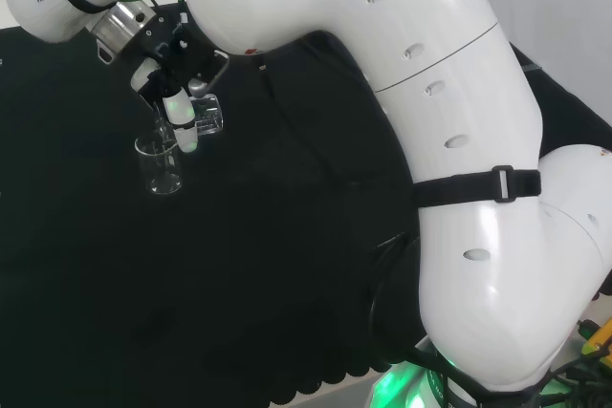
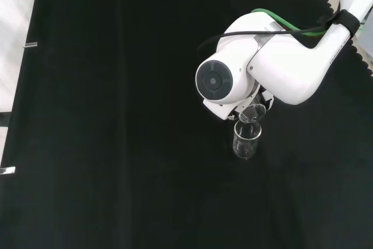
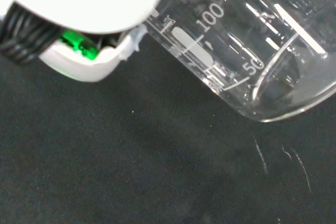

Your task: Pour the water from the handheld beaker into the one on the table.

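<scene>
Black cloth [image 2: 116, 144] covers the whole bench, with a pale floor showing past its left and top edges in the front view.

Standing beaker [image 1: 159, 165]: a clear glass vessel, upright on the cloth. In the head view it stands left of the arm's large white links [image 1: 449, 140]; in the front view it appears just below the round grey-capped link. Whether it contains water cannot be told.

Held beaker [image 1: 207, 116]: a second clear beaker, tipped steeply onto its side. In the head view it lies just up and to the right of the standing beaker's rim. In the front view its open mouth sits directly above the standing beaker — the two rims look very close, though contact cannot be confirmed. The wrist view shows its graduated wall and round base close up (scale marks visible); any water inside is hard to make out.

Hand [image 1: 172, 93]: black and white, at the end of the wrist above the standing beaker. Its fingers [image 1: 180, 112] are curled round the held beaker, grasping it by the wall — green light glows at a fingertip.
</scene>
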You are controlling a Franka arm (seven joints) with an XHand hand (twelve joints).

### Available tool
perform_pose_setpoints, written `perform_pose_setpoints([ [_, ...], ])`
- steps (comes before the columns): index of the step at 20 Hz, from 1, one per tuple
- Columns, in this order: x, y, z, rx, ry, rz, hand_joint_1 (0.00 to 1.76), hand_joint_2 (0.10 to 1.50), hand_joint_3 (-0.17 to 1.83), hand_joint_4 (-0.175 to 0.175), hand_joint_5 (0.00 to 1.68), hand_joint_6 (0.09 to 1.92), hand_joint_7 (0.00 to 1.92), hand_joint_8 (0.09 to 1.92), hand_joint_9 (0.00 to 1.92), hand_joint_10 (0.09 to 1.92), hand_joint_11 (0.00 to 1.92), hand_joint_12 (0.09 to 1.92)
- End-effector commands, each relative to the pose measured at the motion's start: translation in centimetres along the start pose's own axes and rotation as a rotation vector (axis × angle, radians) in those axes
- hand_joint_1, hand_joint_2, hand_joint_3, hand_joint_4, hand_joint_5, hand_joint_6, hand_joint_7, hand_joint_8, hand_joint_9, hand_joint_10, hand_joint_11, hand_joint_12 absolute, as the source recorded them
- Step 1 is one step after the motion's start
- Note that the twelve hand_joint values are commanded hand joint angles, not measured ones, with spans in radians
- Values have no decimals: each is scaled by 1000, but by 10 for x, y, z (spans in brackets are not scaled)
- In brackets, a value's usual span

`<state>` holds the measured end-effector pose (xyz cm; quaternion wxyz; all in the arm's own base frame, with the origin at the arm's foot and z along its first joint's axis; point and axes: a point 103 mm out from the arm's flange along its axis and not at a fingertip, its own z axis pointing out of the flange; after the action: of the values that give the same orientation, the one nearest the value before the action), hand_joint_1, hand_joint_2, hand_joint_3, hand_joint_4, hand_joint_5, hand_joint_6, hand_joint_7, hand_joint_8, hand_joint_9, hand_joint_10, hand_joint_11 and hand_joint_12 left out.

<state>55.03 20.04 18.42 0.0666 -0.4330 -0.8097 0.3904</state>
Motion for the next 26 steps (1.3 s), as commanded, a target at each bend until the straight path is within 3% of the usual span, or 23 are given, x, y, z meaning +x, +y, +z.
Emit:
perform_pose_setpoints([
  [1,1,0,0,8,-7,4,1331,562,704,-175,1482,251,1604,87,1704,87,1180,815],
  [26,13,0,-15,50,-48,9,1331,564,700,-175,1480,254,1604,87,1705,87,1188,801],
])
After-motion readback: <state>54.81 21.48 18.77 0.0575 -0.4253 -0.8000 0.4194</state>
